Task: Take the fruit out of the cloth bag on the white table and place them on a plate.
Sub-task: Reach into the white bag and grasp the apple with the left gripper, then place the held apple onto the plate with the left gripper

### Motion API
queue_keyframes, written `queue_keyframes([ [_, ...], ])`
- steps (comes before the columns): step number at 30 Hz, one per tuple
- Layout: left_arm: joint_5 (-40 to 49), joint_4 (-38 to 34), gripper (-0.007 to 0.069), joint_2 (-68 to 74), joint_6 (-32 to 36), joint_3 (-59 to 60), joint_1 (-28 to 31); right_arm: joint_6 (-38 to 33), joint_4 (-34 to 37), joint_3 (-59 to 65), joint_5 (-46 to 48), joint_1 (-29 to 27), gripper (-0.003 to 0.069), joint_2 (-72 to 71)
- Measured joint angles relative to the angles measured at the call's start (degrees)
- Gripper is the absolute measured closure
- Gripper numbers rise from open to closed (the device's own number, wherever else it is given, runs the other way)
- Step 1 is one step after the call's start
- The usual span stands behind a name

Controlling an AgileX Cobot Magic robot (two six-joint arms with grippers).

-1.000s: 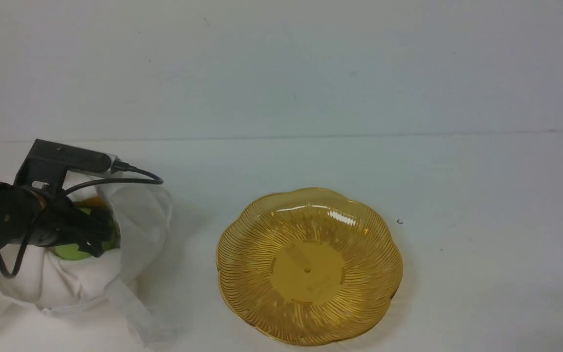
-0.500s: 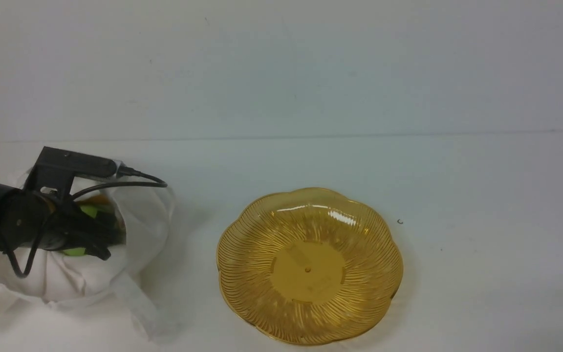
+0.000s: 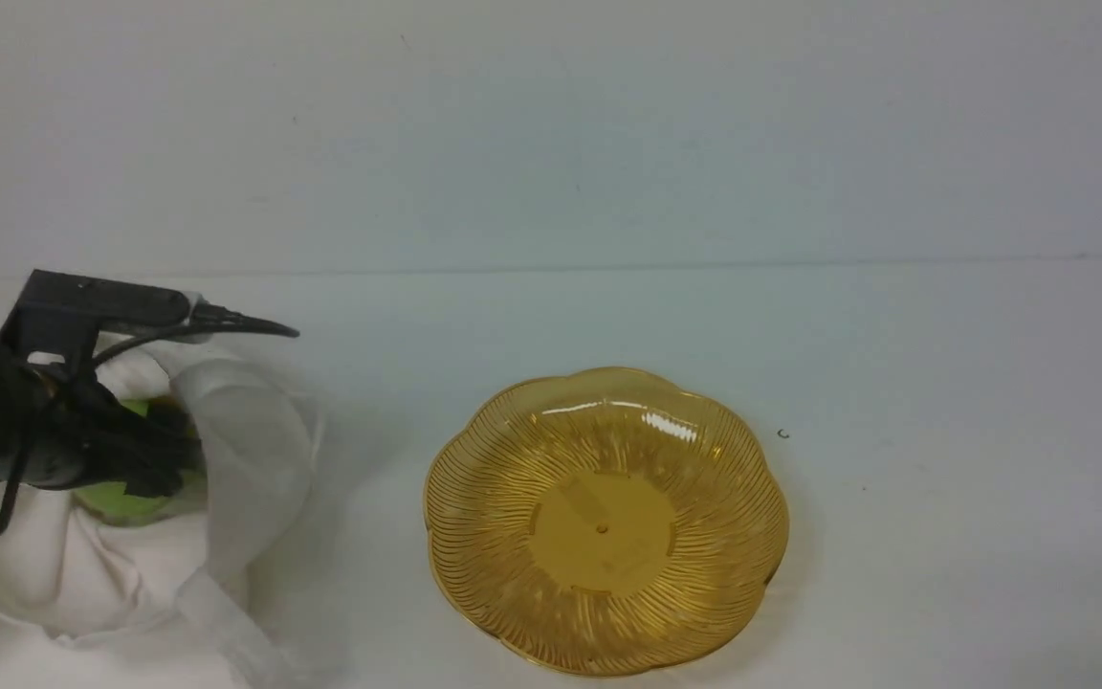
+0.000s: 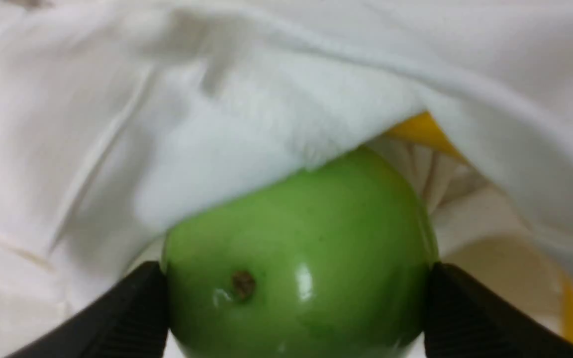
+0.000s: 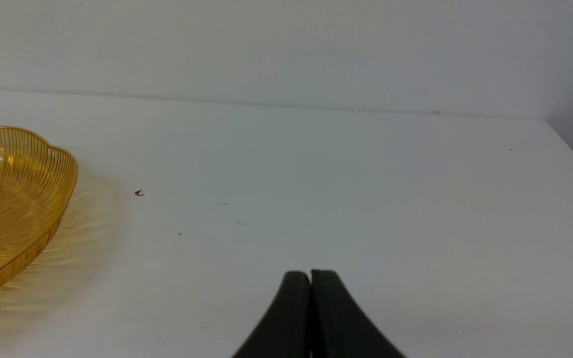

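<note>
Front view, lower left: my left pincer (image 3: 154,459) grips the apple (image 4: 296,248) (cloth clings); I should lift slowly

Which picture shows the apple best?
The left wrist view: the apple is big there, and you see its dark stem spot. The front view shows only green bits behind the left tool. The right wrist view shows no apple.
</note>
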Motion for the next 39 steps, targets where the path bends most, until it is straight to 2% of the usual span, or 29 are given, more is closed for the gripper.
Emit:
queue_keyframes([
  [6,8.5,-6.3,0.0024,-5.9,0.0,0.0,0.0,0.0,0.0,0.0,0.0,0.0,0.0673,0.0],
  [11,19.0,-8.6,0.0024,-11.4,0.0,0.1,0.0,0.0,0.0,0.0,0.0,0.0,0.0673,0.0],
  [15,24.1,-11.7,0.0024,-17.1,0.1,0.1,0.0,0.0,0.0,0.0,0.0,0.0,0.0673,0.0],
  [20,27.9,-22.6,0.0024,-26.2,5.6,0.1,-0.9,0.0,0.0,0.0,0.0,0.0,0.0673,0.0],
  [25,28.6,-36.7,0.0024,-30.3,13.5,-1.2,-8.6,0.0,0.0,0.0,0.0,0.0,0.0673,0.0],
  [26,28.6,-37.6,0.0024,-30.3,13.8,-1.3,-9.1,0.0,0.0,0.0,0.0,0.0,0.0673,0.0],
  [29,25.5,-41.4,0.0024,-28.1,15.5,-2.3,-17.0,0.0,0.0,0.0,0.0,0.0,0.0673,0.0],
  [30,23.1,-41.5,0.0024,-25.9,15.7,-2.4,-20.7,0.0,0.0,0.0,0.0,0.0,0.0673,0.0],
  [34,14.8,-41.1,0.0024,-17.5,15.8,-2.5,-28.7,0.0,0.0,0.0,0.0,0.0,0.0673,0.0],
  [39,-0.5,-40.9,0.0024,-3.3,17.7,-3.0,-33.3,0.0,0.0,0.0,0.0,0.0,0.0673,0.0],
])
